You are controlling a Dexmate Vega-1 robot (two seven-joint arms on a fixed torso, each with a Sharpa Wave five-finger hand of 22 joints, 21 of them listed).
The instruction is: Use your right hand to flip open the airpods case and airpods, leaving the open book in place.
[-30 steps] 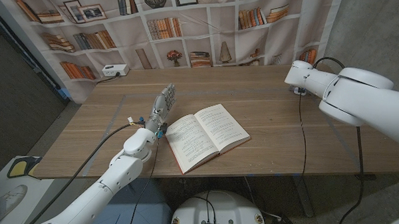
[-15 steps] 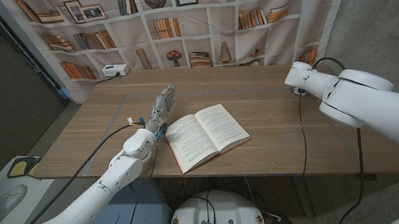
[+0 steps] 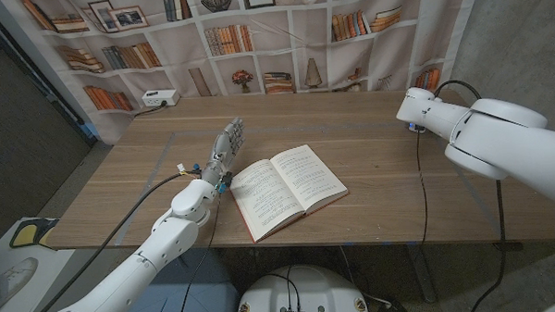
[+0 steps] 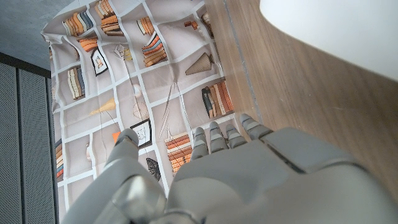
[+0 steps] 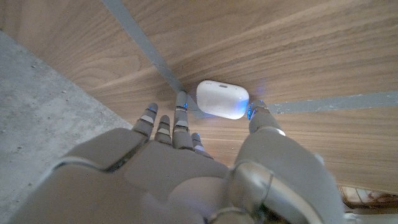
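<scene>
- Your right hand [image 5: 186,168] hovered over the far right part of the worktop [image 3: 369,125], fingers spread and holding nothing, with the airpods case [image 5: 222,99] lying just beyond the fingertips [image 5: 181,99].
- The thumb tip and one fingertip sat either side of the case, very near it; whether either was touching I could not tell from the wrist view.
- The case lay on its side with the lid shut, so no flip had been made: both opening the case and dealing with the airpods inside were left to do.
- My judgement was that you were at the approach step, about to pin the body and lever the lid up.
- In the head view the right arm hid the hand, and the case could not be picked out there.
- A strip of grey tape [image 5: 143,43] ran across the wood by the case, nothing that should block you.
- The open book [image 3: 286,190] lay face up near the middle front of the worktop, well apart from the case, so it was at little risk of being moved.
- Your left hand [image 3: 226,144] stood on edge just beside the book's left page, fingers straight and holding nothing.
- A black cable [image 3: 420,169] trailed down from the right arm across the worktop, which could snag if you swept inward.
</scene>
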